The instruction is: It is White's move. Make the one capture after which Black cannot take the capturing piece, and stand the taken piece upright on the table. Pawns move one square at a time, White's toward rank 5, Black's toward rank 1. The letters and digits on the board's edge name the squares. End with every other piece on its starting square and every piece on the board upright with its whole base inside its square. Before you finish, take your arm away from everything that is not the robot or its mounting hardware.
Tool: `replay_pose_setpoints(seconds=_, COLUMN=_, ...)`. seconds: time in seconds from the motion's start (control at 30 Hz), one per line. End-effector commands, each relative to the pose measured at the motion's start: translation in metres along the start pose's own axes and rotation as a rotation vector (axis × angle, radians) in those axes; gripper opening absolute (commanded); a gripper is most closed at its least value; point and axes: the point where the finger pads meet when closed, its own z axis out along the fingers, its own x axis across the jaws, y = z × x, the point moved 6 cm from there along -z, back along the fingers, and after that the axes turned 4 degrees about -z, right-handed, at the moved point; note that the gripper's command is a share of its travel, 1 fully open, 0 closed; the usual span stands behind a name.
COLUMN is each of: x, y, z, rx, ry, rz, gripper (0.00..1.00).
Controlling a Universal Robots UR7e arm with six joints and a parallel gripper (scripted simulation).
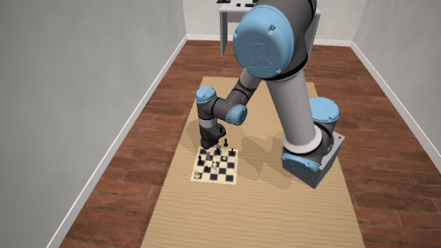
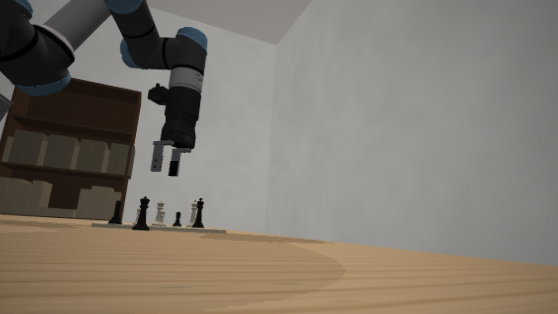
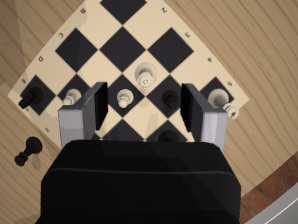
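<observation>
From my remote seat, wrist view left to right: a small black chess piece stands upright on the light striped wooden worktop, off the board near its corner. Next, the small five-by-five black-and-cream chessboard sits rotated to a diamond in frame. On its left-to-right diagonal I see a black piece at the far left corner square, then a white piece partly hidden behind the left finger. Between the fingers, lower down on the board, a white piece and a larger white piece one square further in, both upright as far as I can tell. A dark piece sits just inside the right finger, and a white piece is at the right corner, partly hidden. Piece types are too small for me to call. The black two-finger end effector is spread wide with nothing between the fingers. In the exterior view the end effector hangs well above the pieces, pointing down, touching none of them. Top view shows the grey-and-blue arm reaching from its grey base block across the worktop to the far row of the board, and the off-board black piece stands just beyond the board's far edge. Brown bookshelf against the back wall.
</observation>
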Motion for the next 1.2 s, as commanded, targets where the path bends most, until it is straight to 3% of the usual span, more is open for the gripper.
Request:
replay_pose_setpoints(seconds=0.0, x=0.000, y=0.000, z=0.000, rx=-0.001, ry=0.000, rz=0.000, gripper=1.00)
replay_pose_setpoints(seconds=0.7, x=0.000, y=0.000, z=-0.008, rx=-0.001, ry=0.000, rz=0.000, gripper=1.00)
replay_pose_setpoints(seconds=1.17, x=0.000, y=0.000, z=-0.056, rx=-0.001, ry=0.000, rz=0.000, gripper=1.00)
